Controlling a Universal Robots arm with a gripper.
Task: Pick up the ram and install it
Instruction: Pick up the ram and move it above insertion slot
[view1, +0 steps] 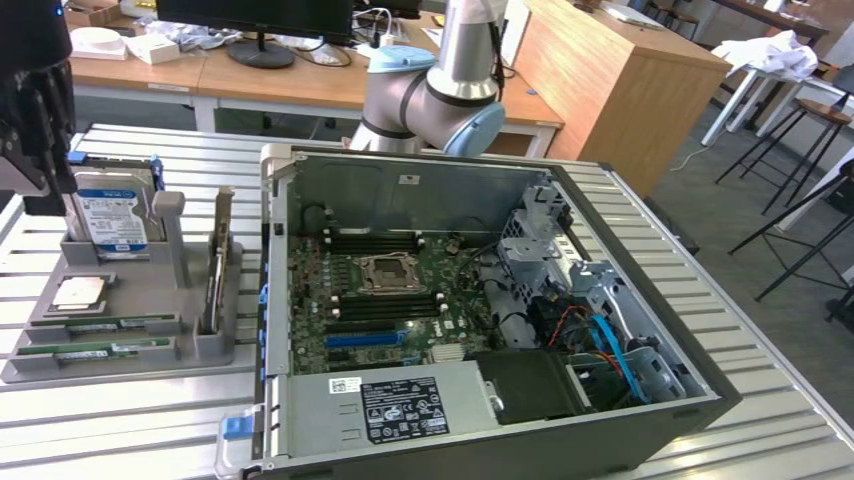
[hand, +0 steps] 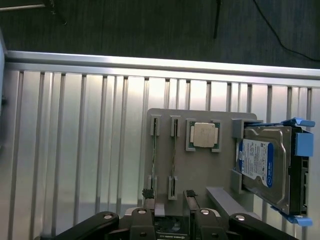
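Slatted metal worktop (view1: 134, 420) carries an open computer case (view1: 400, 190) in its middle and a grey tray (view1: 34, 368) beside the edge at the exterior view's left. One ram (view1: 120, 322) and a second ram (view1: 94, 350) lie side by side in the tray's slots, at the end away from the drive (view1: 114, 205). A processor (hand: 203, 135) sits between rams and drive. The gripper (hand: 169, 195) hangs above the tray near the rams' ends, its fingers apart, holding nothing.

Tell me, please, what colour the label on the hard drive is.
The label is blue with white patches, shown best in the wrist view.
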